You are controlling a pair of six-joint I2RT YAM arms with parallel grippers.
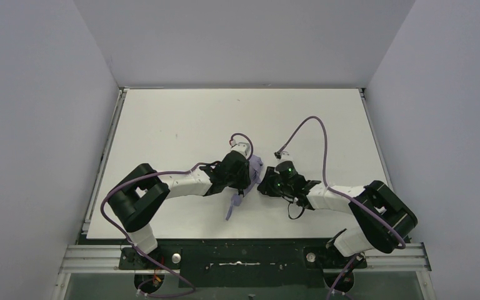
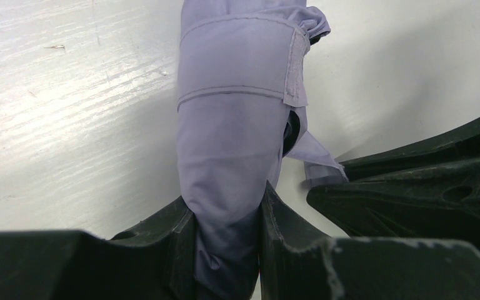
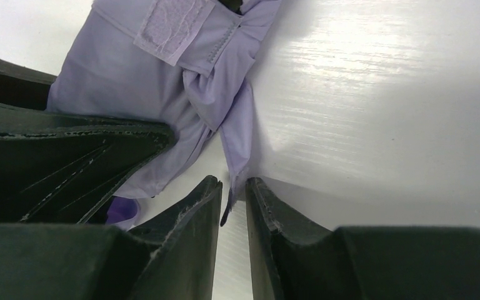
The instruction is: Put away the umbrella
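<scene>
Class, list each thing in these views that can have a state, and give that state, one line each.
left gripper: shut on the umbrella
right gripper: jaws almost closed; whether it grips anything, cannot tell
umbrella: folded, canopy bundled
band: wrapped round the canopy; fastened or not, cannot tell
flap: loose, its tip at the right gripper

table (image 1: pixel 181 119): white, lightly scuffed | walls (image 1: pixel 37 94): plain grey, three sides | rail (image 1: pixel 94 259): metal, along table's near edge
</scene>
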